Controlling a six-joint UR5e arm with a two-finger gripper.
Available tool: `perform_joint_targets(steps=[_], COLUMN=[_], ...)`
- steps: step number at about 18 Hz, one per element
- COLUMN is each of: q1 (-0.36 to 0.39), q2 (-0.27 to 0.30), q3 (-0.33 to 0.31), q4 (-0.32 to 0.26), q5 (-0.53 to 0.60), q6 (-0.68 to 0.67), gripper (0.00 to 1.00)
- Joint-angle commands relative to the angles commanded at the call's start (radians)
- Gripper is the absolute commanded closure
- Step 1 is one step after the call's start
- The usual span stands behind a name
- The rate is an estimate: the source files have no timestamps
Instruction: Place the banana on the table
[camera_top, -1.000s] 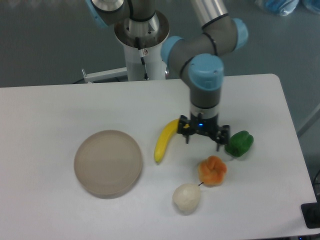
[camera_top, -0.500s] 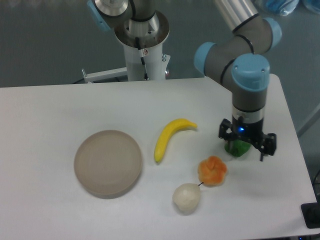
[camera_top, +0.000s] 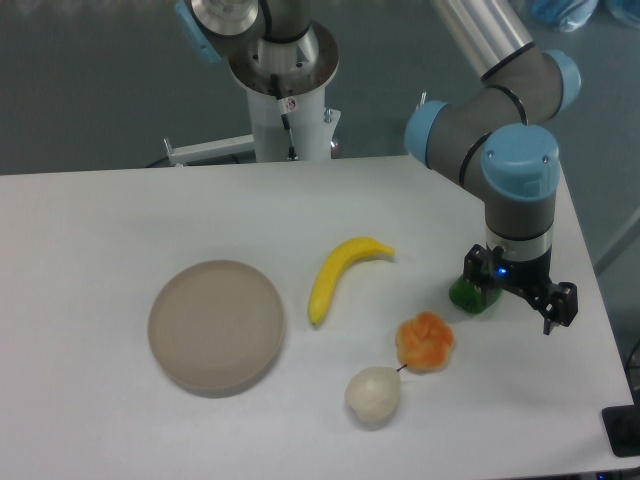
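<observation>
The banana (camera_top: 337, 274) lies flat on the worktop (camera_top: 100, 220), just beside the plate (camera_top: 216, 325), long axis running diagonally away from the plate. The gripper (camera_top: 520, 302) hangs well apart beyond the banana's far tip, jaws spread, holding nothing.

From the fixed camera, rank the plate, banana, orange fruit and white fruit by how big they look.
1. plate
2. banana
3. orange fruit and white fruit: they look about alike, so no ranking between them.
</observation>
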Motion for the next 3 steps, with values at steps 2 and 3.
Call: perform_joint_targets(steps=[2,3], q1=[0.000,0.000], q2=[0.000,0.000], q3=[0.002,0.002], q4=[0.000,0.000], q5=[0.000,0.000], q6=[0.002,0.002], gripper=[0.00,0.00])
